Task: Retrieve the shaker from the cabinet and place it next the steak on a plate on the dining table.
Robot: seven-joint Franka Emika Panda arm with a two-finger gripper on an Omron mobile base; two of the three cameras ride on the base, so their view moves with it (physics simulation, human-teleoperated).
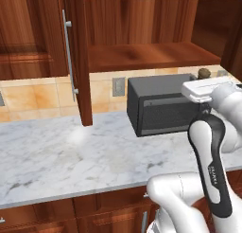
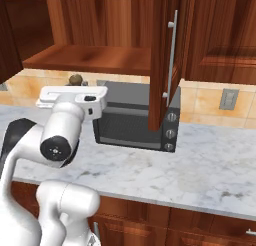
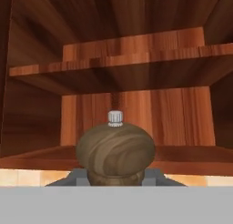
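The shaker (image 3: 116, 149), a brown wooden mill with a round knob and a small silver cap, sits upright between my gripper's (image 3: 116, 178) grey fingers (image 3: 78, 175), which are shut on it below the knob. It is held in front of the open cabinet (image 3: 136, 50), just below its lowest shelf's edge. From the base, the shaker's knob (image 1: 204, 73) (image 2: 75, 80) peeks above the white hand, level with the cabinet shelf (image 1: 151, 54). The cabinet door (image 1: 78, 57) (image 2: 162, 60) stands open, edge-on. The steak, plate and dining table are out of view.
A black toaster oven (image 1: 163, 106) (image 2: 135, 122) stands on the marble wall counter (image 1: 71, 151) directly under the open cabinet, just beside the hand. The open door's lower edge hangs over the counter. Wall outlets (image 2: 229, 99) sit on the tiled backsplash.
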